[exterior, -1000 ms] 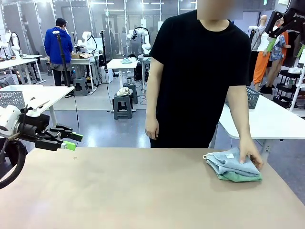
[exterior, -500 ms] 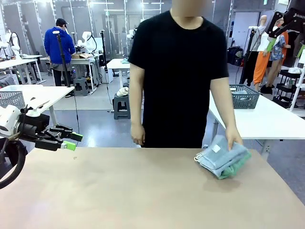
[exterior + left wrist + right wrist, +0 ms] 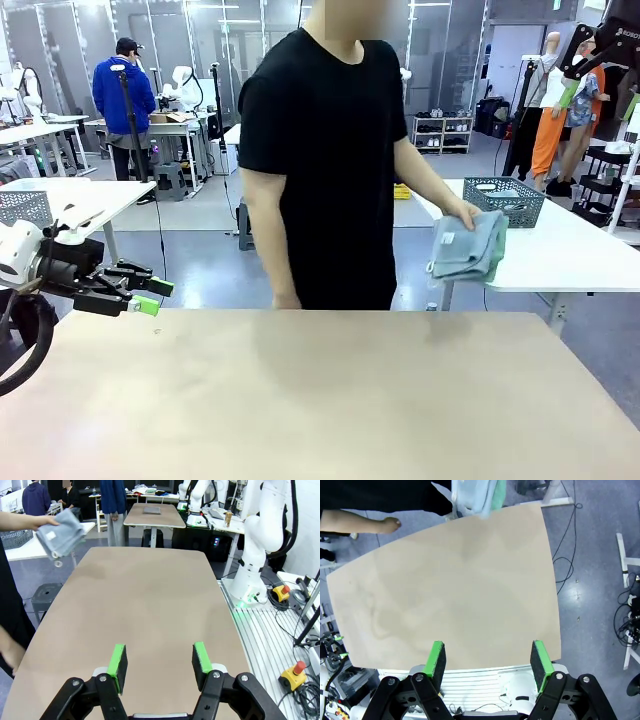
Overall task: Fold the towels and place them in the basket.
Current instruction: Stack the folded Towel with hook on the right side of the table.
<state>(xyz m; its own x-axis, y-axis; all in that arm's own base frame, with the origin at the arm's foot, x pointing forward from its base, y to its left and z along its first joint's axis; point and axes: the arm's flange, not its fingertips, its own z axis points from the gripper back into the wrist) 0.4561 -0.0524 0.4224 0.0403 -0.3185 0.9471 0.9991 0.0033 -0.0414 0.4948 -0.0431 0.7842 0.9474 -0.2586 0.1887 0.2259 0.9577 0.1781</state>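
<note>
I see the person standing at the far side of the bench (image 3: 320, 400), turned toward a white table (image 3: 560, 250) behind it. One of the person's hands (image 3: 462, 214) holds the towels (image 3: 468, 248) up in the air off the far right corner of the bench; the pale blue-grey one faces me with a white tag showing, and a strip of the green one peeks out along its right edge. The basket (image 3: 505, 201) sits on that white table, just beyond the towels and a little to their right. The person's other hand (image 3: 287, 300) hangs low at the bench's far edge.

My left gripper (image 3: 150, 296) hovers off the bench's far left corner, jaws parted with nothing between them; from its wrist the green pads (image 3: 118, 661) stand apart over bare bench top. My right gripper (image 3: 490, 660) has its jaws spread wide and empty, looking down on the bench from above.
</note>
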